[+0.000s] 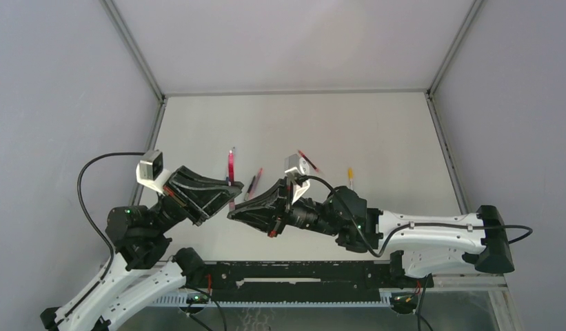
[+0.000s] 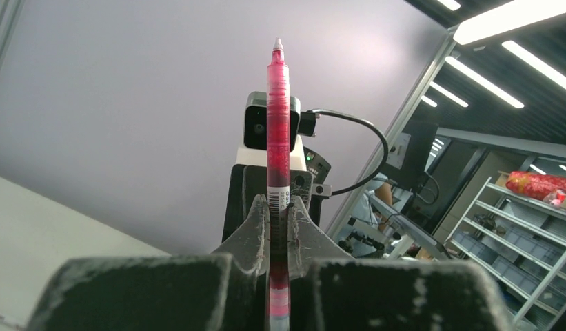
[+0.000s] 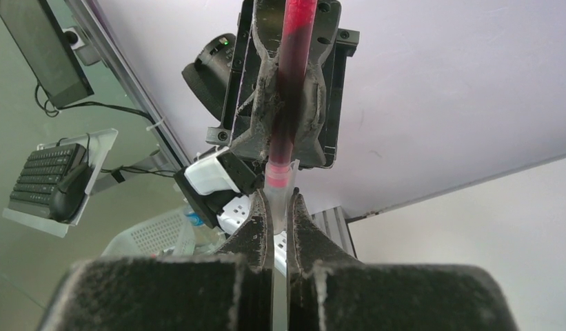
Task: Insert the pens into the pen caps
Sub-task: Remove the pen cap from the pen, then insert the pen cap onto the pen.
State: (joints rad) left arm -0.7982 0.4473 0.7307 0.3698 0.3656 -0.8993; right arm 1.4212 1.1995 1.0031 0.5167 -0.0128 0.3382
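A pink pen (image 1: 231,167) is held above the table by both arms, its writing tip (image 2: 278,44) pointing away from the left wrist. My left gripper (image 1: 229,198) is shut on its dark pink barrel (image 2: 278,131). My right gripper (image 1: 233,214) meets it from the right and is shut on a clear cap over the pen's rear end (image 3: 280,196). In the right wrist view the left gripper (image 3: 283,131) sits just beyond my right fingertips, clamped on the same pen (image 3: 290,62). The other pen caps cannot be told apart from pens at this distance.
Small pieces lie on the white table (image 1: 383,131) behind the grippers: a red and dark pair (image 1: 255,181), a red one (image 1: 308,160) and a yellow-orange one (image 1: 349,174). Grey walls close in the table on three sides.
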